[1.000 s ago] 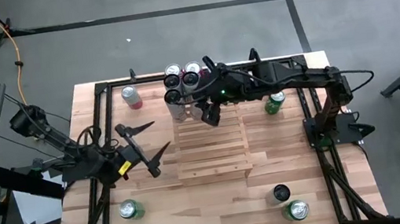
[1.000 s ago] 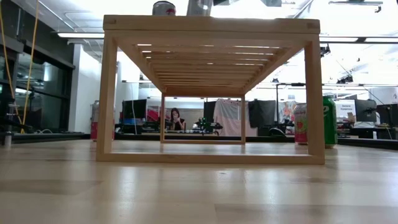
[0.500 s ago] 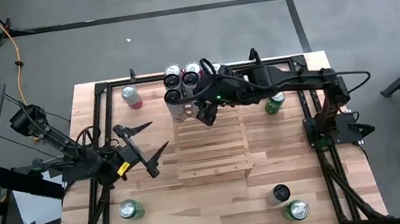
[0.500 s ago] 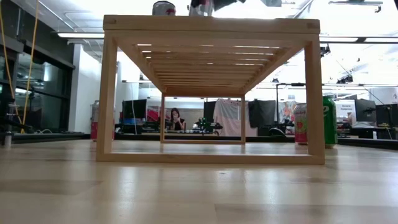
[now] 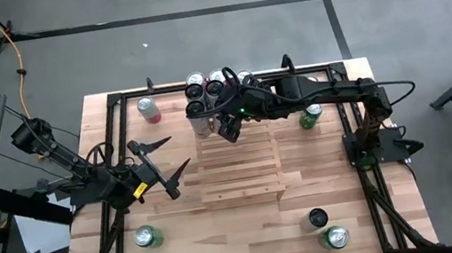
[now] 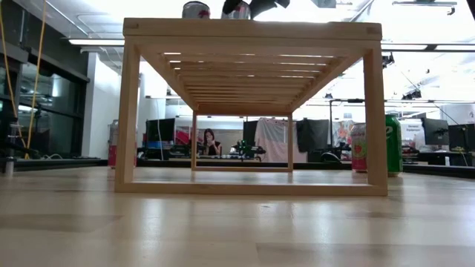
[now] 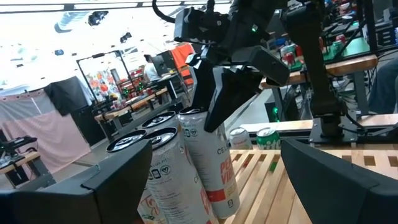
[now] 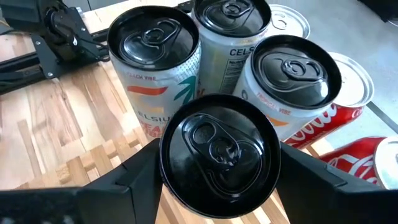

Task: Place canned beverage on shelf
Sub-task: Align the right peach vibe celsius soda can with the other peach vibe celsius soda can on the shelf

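The wooden desk (image 5: 251,230) is pale and smooth, with loose cans near its front edge. In the middle stands the shelf (image 5: 241,165) — a rack of light wood slats. At its far end the right gripper (image 5: 228,130) holds a black-topped can (image 8: 219,155), just beside a bunch of other cans (image 5: 202,85). The left gripper (image 5: 167,164) waits with its fingers wide apart, holding nothing, left of the shelf. Farther off is an office room — screens, tables, and a person (image 6: 207,141) sitting.
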Robot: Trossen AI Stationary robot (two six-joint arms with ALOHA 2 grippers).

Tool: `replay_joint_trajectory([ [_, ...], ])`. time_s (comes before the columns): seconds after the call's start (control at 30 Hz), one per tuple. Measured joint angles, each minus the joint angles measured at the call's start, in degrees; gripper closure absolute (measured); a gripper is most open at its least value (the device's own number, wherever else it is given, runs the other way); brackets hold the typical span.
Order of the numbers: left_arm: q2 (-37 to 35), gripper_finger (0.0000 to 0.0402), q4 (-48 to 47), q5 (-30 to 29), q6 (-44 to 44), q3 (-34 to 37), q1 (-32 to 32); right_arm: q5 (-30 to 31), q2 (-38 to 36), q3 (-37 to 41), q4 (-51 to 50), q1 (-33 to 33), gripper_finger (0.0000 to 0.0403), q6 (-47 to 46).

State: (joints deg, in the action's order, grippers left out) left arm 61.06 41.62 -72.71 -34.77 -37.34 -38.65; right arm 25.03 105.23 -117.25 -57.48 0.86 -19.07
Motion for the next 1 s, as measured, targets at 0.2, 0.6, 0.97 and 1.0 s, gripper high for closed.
replay_joint_trajectory([
  [0.2, 0.0, 0.0053, -0.01, 0.0, 0.01, 0.0, 0.0, -0.04, 0.0, 0.0, 0.06, 0.0, 0.0163, 0.0],
  [0.6, 0.0, 0.0053, -0.01, 0.0, 0.01, 0.0, 0.0, -0.55, 0.02, 0.0, 0.43, 0.02, 0.0096, 1.36],
  [0.97, 0.0, 0.0053, -0.04, 0.0, 0.03, 0.0, -0.02, -0.6, 0.04, 0.0, 1.96, 0.0, 0.0093, 5.64],
  [1.0, 0.0, 0.0053, -0.09, 0.0, 0.04, 0.0, -0.02, -0.59, 0.04, 0.0, 1.82, 0.01, 0.0092, 6.19],
])
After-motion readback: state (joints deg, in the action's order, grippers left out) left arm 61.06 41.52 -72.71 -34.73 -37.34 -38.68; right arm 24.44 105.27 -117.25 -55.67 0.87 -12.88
